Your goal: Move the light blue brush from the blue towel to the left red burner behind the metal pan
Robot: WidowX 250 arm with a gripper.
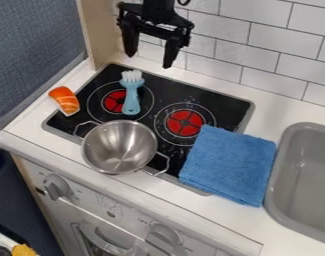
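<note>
Two fingers of my black gripper (149,60) hang apart near a blue brush (131,99) on the stove (221,109), its bristles toward the tiles (228,52), handle toward the steel pot (118,147).

Cloth (228,165), blue; brush (131,100), light blue, bristles (131,75) white; pot (120,147), silver; toy sushi (64,100), orange, white-striped; stovetop (219,107), black; burners (185,123), red.

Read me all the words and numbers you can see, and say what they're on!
No word, number or sign is readable here.
On the oven's front panel: a small patch of marks in the middle, too small to read.
Around the knob on the picture's right: tiny marks, too small to read.
</note>
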